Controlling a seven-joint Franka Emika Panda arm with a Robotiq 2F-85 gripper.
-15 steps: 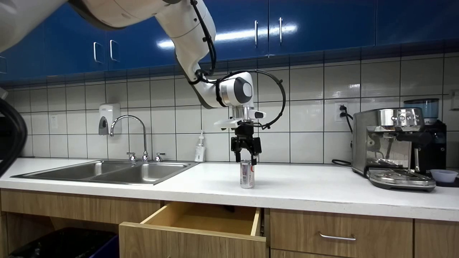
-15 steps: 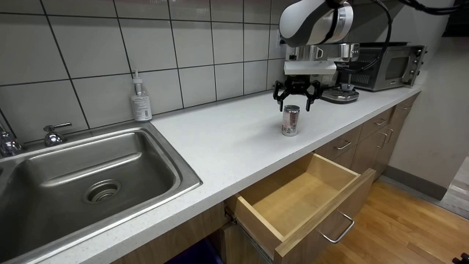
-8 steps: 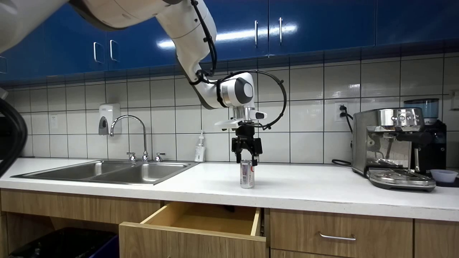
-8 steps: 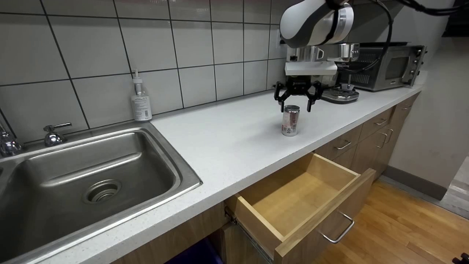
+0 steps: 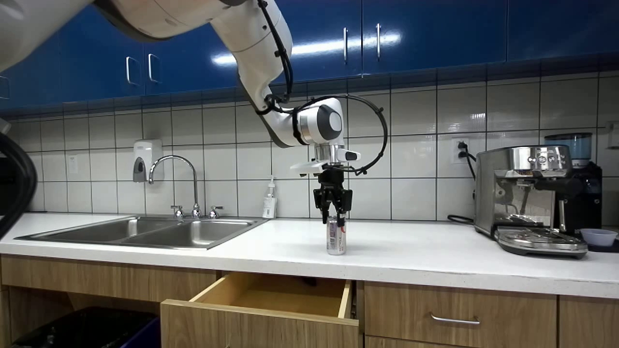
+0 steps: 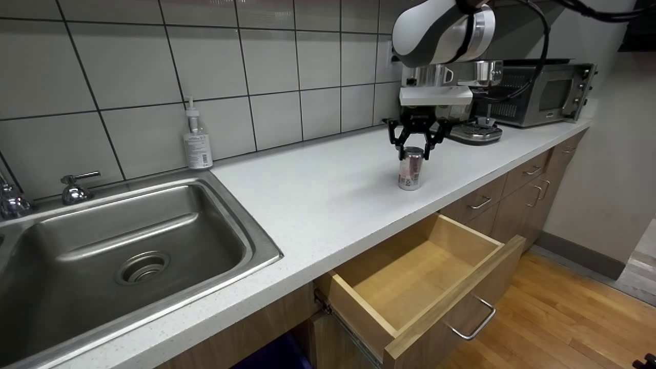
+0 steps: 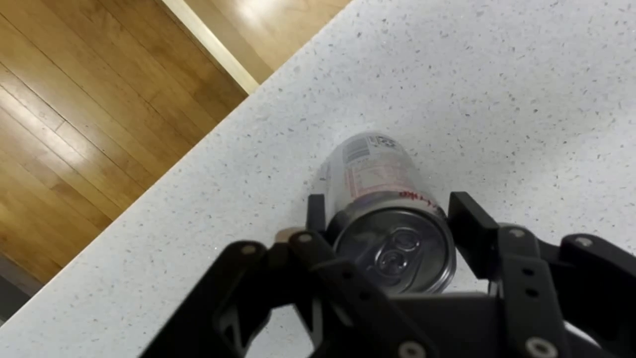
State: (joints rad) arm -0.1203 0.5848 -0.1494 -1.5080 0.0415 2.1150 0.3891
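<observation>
A silver soda can (image 5: 336, 240) with red lettering stands upright on the white countertop, above the pulled-out drawer. My gripper (image 6: 414, 157) points straight down over it, its two black fingers on opposite sides of the can's upper end. From the wrist view, the lid with its pull tab (image 7: 392, 258) faces the camera, and a dark finger pad (image 7: 472, 233) lies against its right side. The left finger (image 7: 316, 211) sits close along the opposite side, its inner face hidden. The jaws have closed in to the can's width, and its base rests on the counter.
A wooden drawer (image 6: 415, 279) is pulled out below the counter edge. To one side lies the steel sink (image 5: 208, 239) with a faucet (image 5: 195, 193). A soap bottle (image 6: 198, 146) stands by the tiled wall; an espresso machine (image 5: 527, 188) and a toaster oven (image 6: 553, 92) stand farther along.
The fingers, wide apart around the can's top before, have come together on it. The can has shifted slightly to the right in both exterior views. The arm has barely moved.
</observation>
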